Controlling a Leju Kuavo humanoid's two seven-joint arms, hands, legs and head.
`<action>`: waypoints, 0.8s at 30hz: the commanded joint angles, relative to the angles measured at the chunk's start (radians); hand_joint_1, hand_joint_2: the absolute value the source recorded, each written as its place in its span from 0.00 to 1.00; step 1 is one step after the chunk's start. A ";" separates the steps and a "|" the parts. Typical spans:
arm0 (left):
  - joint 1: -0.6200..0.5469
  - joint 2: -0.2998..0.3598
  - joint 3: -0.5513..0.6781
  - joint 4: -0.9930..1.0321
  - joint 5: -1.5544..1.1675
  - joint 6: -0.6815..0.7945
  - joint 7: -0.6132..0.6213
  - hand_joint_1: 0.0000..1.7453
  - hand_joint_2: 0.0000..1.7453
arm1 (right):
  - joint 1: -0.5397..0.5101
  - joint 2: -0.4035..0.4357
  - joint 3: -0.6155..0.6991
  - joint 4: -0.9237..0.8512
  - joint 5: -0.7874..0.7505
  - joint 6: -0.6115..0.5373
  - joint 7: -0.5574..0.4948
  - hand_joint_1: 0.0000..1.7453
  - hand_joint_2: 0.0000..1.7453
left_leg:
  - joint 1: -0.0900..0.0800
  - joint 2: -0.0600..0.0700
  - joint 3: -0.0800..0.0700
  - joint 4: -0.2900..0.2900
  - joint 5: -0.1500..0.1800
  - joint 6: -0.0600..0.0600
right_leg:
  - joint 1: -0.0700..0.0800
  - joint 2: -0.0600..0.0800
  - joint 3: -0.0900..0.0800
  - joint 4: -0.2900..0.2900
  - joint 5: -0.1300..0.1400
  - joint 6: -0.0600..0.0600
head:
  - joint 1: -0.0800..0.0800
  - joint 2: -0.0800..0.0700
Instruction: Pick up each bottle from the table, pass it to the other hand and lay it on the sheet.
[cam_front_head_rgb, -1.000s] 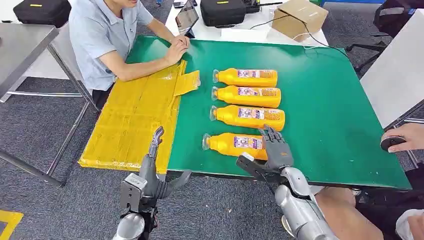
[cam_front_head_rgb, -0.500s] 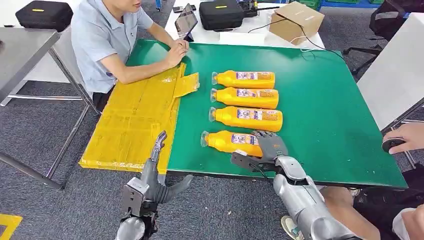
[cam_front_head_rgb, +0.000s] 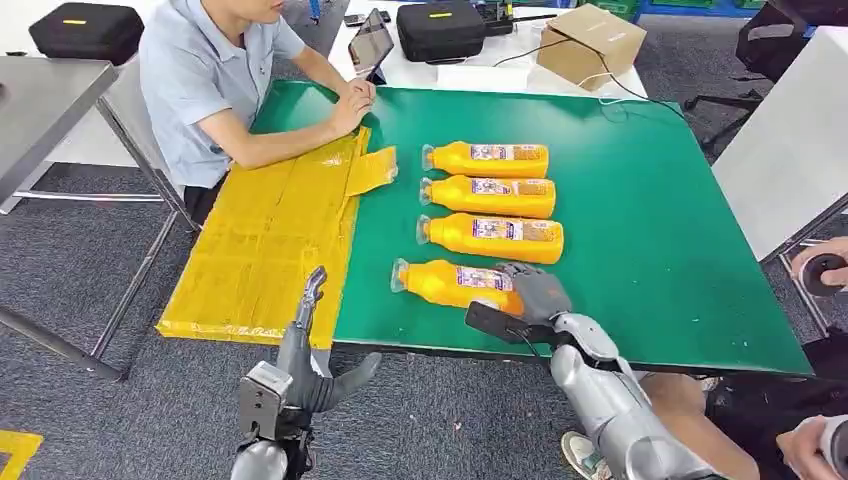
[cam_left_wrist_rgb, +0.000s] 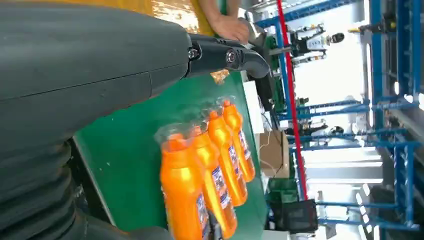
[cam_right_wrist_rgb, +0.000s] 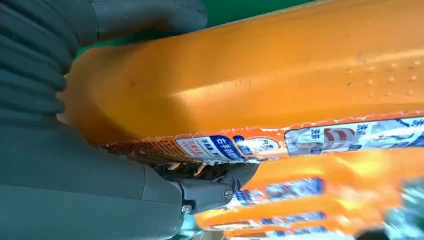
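Several orange bottles with clear caps lie side by side on the green table (cam_front_head_rgb: 660, 230). My right hand (cam_front_head_rgb: 530, 298) grips the base end of the nearest bottle (cam_front_head_rgb: 445, 283), fingers over its top and thumb under it at the table's front edge. Up close, that bottle (cam_right_wrist_rgb: 250, 80) lies against my right hand (cam_right_wrist_rgb: 60, 175). Three more bottles (cam_front_head_rgb: 490, 196) lie in a row behind it. The yellow sheet (cam_front_head_rgb: 270, 240) covers the table's left end. My left hand (cam_front_head_rgb: 305, 350) is open below the sheet's front edge, fingers pointing up. From the left wrist, the bottles (cam_left_wrist_rgb: 200, 170) lie beyond my left hand (cam_left_wrist_rgb: 75, 75).
A person (cam_front_head_rgb: 210, 90) sits at the far left corner, forearms resting on the table and sheet. Another person's hand (cam_front_head_rgb: 822, 268) holds a dark object at the right edge. A tablet (cam_front_head_rgb: 370, 42), black bag (cam_front_head_rgb: 440, 25) and cardboard box (cam_front_head_rgb: 590, 35) stand behind the table.
My right hand has lowered and closed its fingers over the nearest bottle's base, and the bottle has slid slightly left. My left hand has barely moved.
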 joint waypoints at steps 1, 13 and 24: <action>0.017 0.006 0.024 -0.012 0.057 -0.011 0.006 0.00 1.00 | 0.207 0.013 -0.051 -0.191 -0.079 0.014 -0.027 1.00 1.00 | 0.001 -0.003 0.000 -0.001 0.000 -0.001 | 0.001 -0.004 0.002 -0.001 -0.002 -0.001 | 0.000 0.000; 0.088 0.031 0.016 -0.017 0.399 -0.136 0.058 0.00 1.00 | 0.461 0.160 -0.072 -0.768 -0.371 -0.216 -0.230 1.00 1.00 | 0.000 -0.003 -0.016 0.000 0.000 0.000 | 0.000 -0.002 -0.013 0.002 -0.003 0.000 | 0.000 0.000; 0.047 0.058 -0.099 -0.037 0.275 -0.199 -0.001 0.00 1.00 | 0.385 0.162 0.087 -0.589 -0.317 -0.126 -0.214 1.00 1.00 | 0.000 -0.003 -0.020 -0.001 0.001 0.000 | -0.002 -0.001 -0.016 0.000 -0.003 0.002 | 0.000 0.000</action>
